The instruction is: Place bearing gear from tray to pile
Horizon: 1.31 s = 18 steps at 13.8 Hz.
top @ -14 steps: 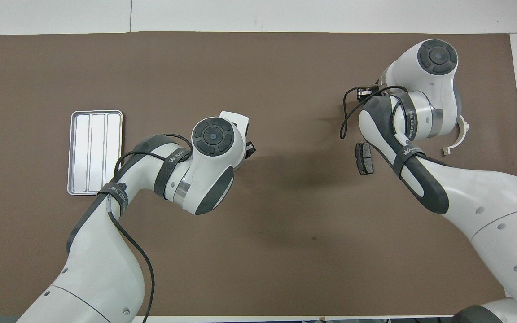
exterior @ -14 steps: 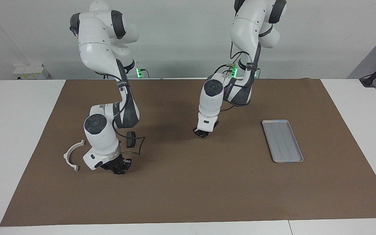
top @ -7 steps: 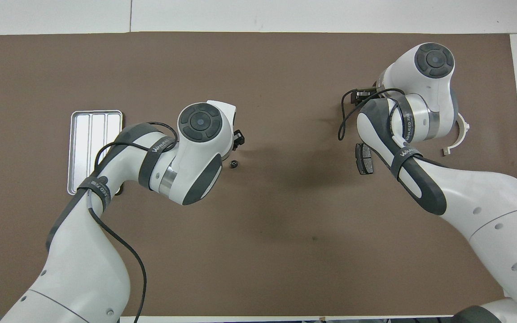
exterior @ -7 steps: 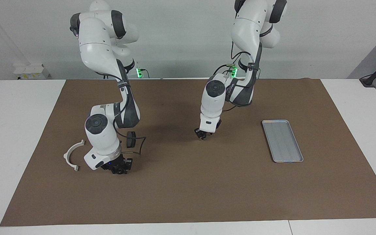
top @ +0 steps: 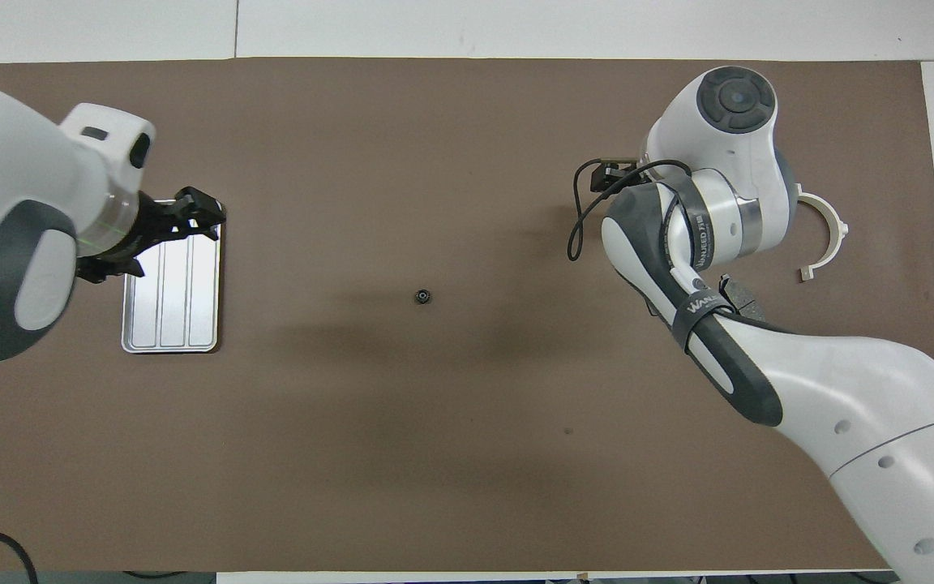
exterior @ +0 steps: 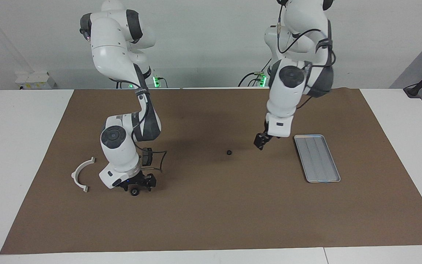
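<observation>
Facing view. Brown mat (exterior: 211, 205) over a white table. Bearing gear (exterior: 229, 152), small and dark, lying alone mid-mat, outside the tray and apart from the pile. Tray (exterior: 317, 158), silver, ribbed, toward the left arm's end. Left gripper (exterior: 260, 142) raised over bare mat between gear and tray; fingers apart, holding nothing. Right gripper (exterior: 137, 182) low over the mat at the right arm's end, jaws spread wide, with a small dark round part (exterior: 134, 192) just under them; whether they touch it I cannot tell. White half-ring bracket (exterior: 82, 174) beside that arm; one dark brake pad (exterior: 145, 156) partly hidden by the wrist.

Overhead view. Gear (top: 423, 297) plainly clear of both arms. Left gripper (top: 201, 214) overlaps the tray's (top: 169, 304) rim here, which the facing view contradicts. Right gripper visible beside its own wrist. Bracket (top: 825, 235) shows; brake pad (top: 739, 294) barely.
</observation>
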Each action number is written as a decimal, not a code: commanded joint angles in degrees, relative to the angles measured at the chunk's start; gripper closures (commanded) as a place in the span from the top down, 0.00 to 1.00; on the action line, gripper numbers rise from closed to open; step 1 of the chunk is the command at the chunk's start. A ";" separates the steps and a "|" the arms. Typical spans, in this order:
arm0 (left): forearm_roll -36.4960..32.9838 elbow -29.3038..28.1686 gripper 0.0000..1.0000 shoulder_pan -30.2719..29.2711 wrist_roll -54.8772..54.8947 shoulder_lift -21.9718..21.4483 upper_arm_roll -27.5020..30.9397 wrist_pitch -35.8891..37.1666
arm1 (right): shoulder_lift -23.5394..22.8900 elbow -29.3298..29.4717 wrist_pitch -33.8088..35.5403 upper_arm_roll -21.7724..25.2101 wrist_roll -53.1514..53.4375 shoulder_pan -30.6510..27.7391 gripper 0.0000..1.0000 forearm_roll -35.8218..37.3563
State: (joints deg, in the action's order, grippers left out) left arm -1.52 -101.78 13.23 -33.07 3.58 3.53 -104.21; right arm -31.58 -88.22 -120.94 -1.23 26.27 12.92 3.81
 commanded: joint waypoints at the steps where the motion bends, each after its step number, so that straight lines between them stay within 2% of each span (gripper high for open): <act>1: 0.02 -2.29 1.00 -6.97 10.36 -4.80 -0.98 3.65 | 3.00 -0.73 4.12 -0.26 13.93 5.78 1.00 -0.29; 4: 0.38 -2.29 1.00 -8.75 12.77 -7.35 -0.89 5.86 | 4.41 -2.04 4.40 -0.35 27.74 11.94 1.00 -1.26; 6: 0.47 -2.29 1.00 -9.18 14.25 -7.53 -0.80 5.26 | 4.94 -2.57 3.96 -0.35 32.51 14.84 1.00 -2.92; 10: 1.25 -2.20 1.00 -13.76 18.22 -7.44 -3.18 5.34 | 5.38 -6.17 -1.04 -0.35 43.14 20.73 1.00 -3.37; 13: 1.43 -2.20 1.00 -13.85 18.31 -7.53 -3.09 5.69 | 3.98 -6.44 -4.47 -0.26 48.60 23.81 1.00 -3.37; 18: 1.43 -2.38 1.00 -13.32 17.78 -7.62 -3.26 5.34 | 1.35 -6.35 -7.64 -0.26 51.34 26.02 1.00 -3.28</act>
State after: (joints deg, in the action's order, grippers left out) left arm -0.77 -102.71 0.40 -15.65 -2.69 0.66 -98.92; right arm -29.38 -93.98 -126.57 -1.73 76.67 38.72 1.23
